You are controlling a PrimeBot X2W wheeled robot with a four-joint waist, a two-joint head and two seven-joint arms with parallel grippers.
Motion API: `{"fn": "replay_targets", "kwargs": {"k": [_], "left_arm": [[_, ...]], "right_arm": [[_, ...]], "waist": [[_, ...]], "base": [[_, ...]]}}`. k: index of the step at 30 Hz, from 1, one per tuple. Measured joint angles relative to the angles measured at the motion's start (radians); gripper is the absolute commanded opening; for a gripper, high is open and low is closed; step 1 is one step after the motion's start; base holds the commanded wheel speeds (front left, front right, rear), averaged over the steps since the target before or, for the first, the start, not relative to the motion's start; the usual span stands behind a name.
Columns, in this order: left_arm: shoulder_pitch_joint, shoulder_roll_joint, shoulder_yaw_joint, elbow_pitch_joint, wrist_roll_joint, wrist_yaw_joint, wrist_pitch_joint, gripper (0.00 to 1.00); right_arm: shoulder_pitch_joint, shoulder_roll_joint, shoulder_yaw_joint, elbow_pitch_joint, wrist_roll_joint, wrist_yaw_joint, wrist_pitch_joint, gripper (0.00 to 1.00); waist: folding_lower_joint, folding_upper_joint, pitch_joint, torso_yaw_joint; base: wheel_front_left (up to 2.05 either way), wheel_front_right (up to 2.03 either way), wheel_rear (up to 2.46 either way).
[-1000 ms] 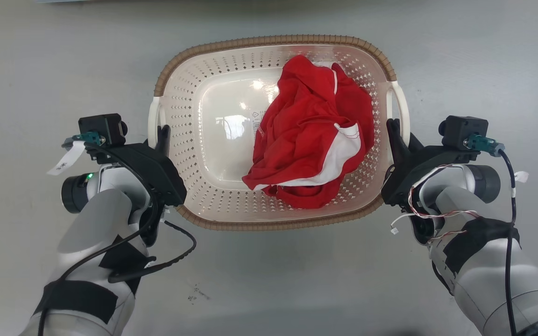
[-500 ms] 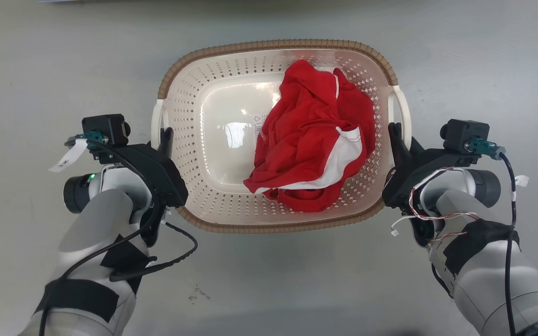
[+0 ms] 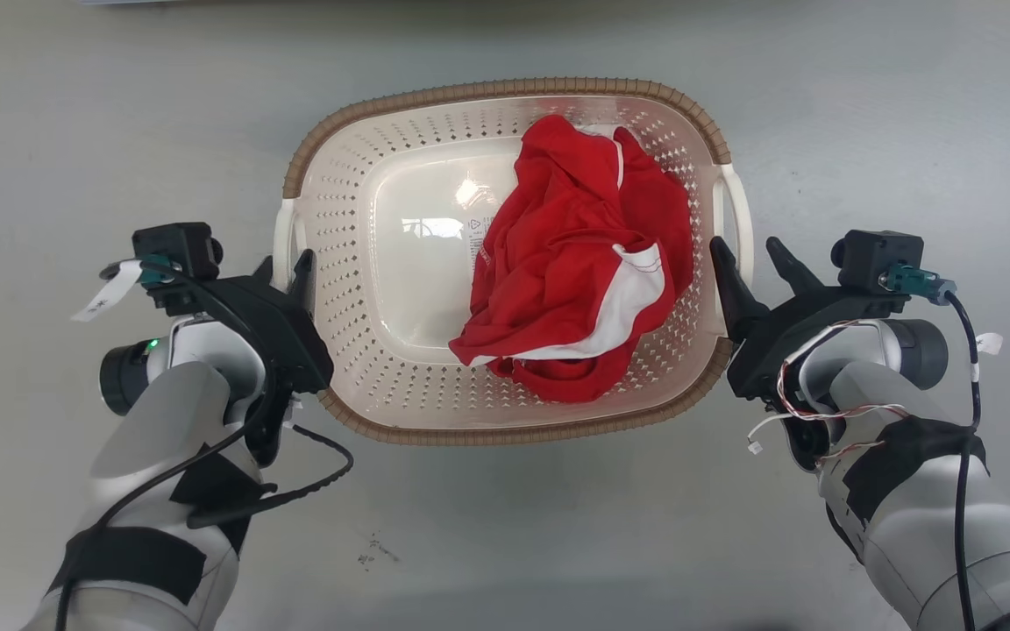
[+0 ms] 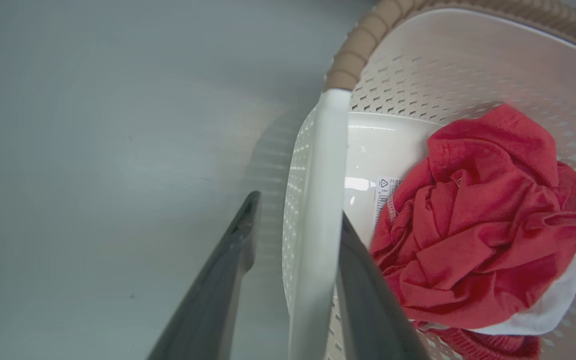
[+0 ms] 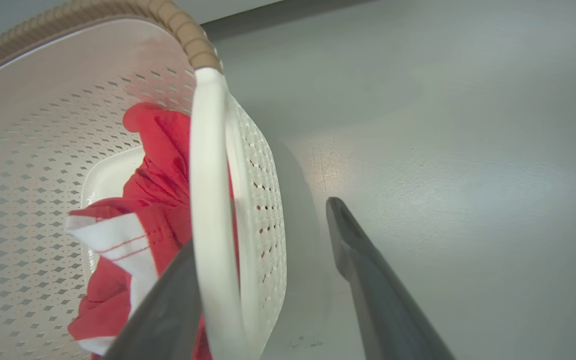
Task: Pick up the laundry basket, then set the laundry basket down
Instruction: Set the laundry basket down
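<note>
Plain grey floor [image 3: 505, 543] all round, lightly scuffed. Found laundry basket [image 3: 343, 289] between the two grippers, open top up; contact with floor not clear. Held a red-and-white garment [image 3: 575, 263], bunched toward right gripper's side. Left gripper [image 3: 284, 260]: fingers apart, straddled basket's left handle [image 4: 318, 200], with one finger on the basket side close against it and the other outside with a gap. Not clamped. Right gripper [image 3: 743, 248]: fingers spread wider, right handle [image 5: 208, 210] just beside the inner finger, touching or nearly, could not tell. Outer finger well apart, over bare floor. Basket body lay inward of each gripper, brown rim reaching on ahead of both sets of fingertips.
</note>
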Motion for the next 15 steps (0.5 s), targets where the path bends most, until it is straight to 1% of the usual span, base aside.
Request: {"fn": "replay_targets", "kwargs": {"k": [1,2,8,15], "left_arm": [[0.0,0.007,0.003,0.003,-0.003,-0.002,0.002,1.0],[0.0,0.012,0.004,0.004,-0.006,-0.002,0.002,1.0],[0.0,0.018,-0.006,0.004,-0.009,-0.005,0.0,1.0],[0.005,0.015,-0.043,-0.007,0.013,-0.007,-0.049,1.0]], "right_arm": [[0.002,-0.007,0.007,-0.004,0.0,0.013,0.0,1.0],[0.005,-0.013,0.016,-0.01,0.0,0.018,0.0,1.0],[0.021,-0.016,0.033,-0.045,0.003,0.022,-0.001,1.0],[0.052,-0.016,0.066,-0.095,0.003,0.022,-0.007,1.0]], "waist": [[0.0001,0.0,0.0,0.001],[0.0,0.0,-0.001,0.001],[0.0001,0.0,-0.015,0.005],[0.0,0.0,-0.054,0.006]], "base": [[0.0,0.0,0.0],[0.0,0.0,0.0],[0.0,0.0,0.0],[0.0,0.0,0.0]]}}
